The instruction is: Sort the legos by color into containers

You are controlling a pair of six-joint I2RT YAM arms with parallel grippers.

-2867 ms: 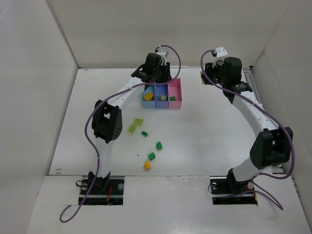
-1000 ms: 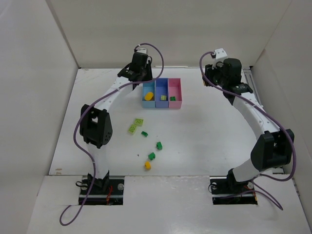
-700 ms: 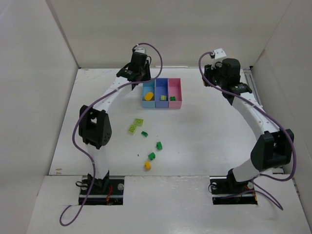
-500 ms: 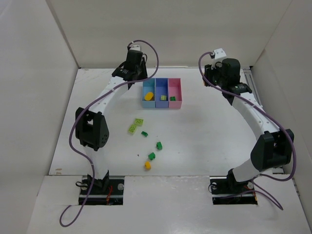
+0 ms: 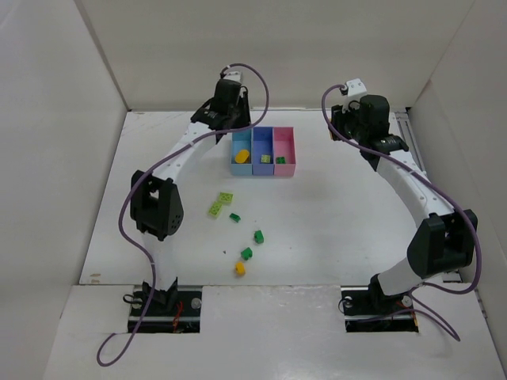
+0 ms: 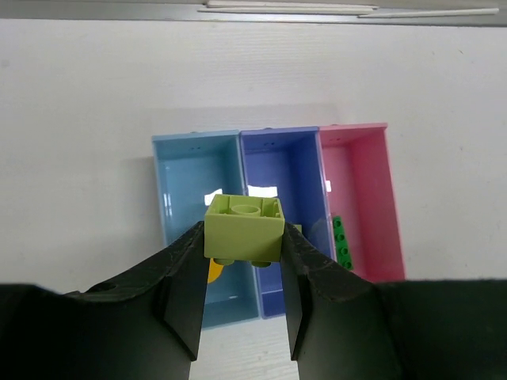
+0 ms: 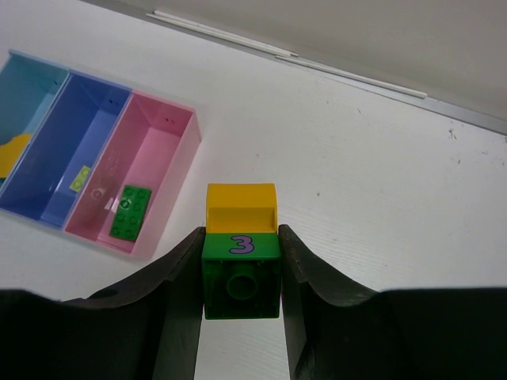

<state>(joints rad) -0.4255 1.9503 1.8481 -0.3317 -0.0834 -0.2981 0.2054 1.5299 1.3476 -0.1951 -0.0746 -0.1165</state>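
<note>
Left gripper jaws are clamped on lime brick by its flat sides, bins beyond them. Right gripper jaws are clamped on green-yellow stacked brick, bins ahead-left. Bricks likely light, rigid, slick: a side-wall pinch suits.

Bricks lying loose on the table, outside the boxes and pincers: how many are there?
6. Two lime bricks sit side by side, three dark green bricks trail toward the near edge, one yellow brick lies nearest it. The left arm could hide more.
</note>
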